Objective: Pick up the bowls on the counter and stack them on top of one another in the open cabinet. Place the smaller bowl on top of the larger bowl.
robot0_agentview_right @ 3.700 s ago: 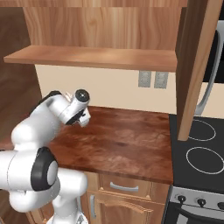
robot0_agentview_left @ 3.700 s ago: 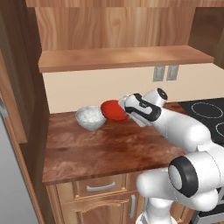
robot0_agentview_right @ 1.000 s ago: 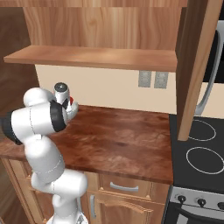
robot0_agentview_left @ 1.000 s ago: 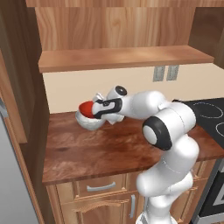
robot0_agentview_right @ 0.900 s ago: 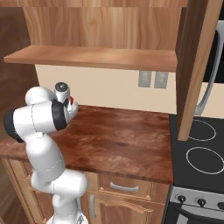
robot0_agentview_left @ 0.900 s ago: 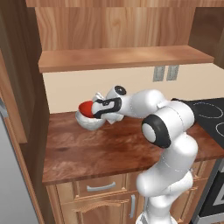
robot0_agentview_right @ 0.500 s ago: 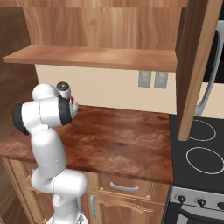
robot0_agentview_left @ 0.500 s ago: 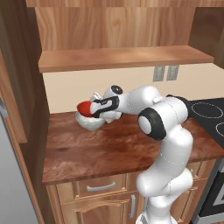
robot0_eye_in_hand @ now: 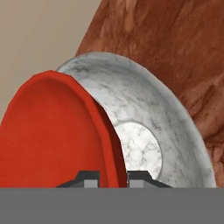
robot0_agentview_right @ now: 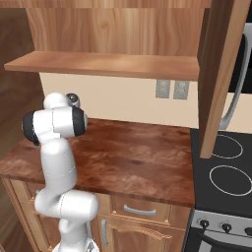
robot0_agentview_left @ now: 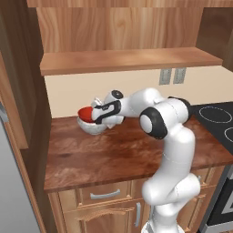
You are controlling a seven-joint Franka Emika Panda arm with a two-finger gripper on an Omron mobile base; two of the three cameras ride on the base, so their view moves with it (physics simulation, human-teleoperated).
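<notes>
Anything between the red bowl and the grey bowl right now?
Nothing. In the hand view the red bowl, its rim between the gripper tips, sits tilted over the grey bowl, whose bare inside shows in the gap.

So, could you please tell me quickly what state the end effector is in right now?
End effector: closed on the rim of the red bowl, holding it over the grey-white bowl.

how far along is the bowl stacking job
Partly done. The red bowl sits over the grey-white bowl, so the small-on-large order looks begun, but on the counter, not in the open cabinet. In hand: the gripper has the red bowl's rim between its fingers. Left: move both bowls up to the cabinet shelf, grey one under, red on top.
</notes>
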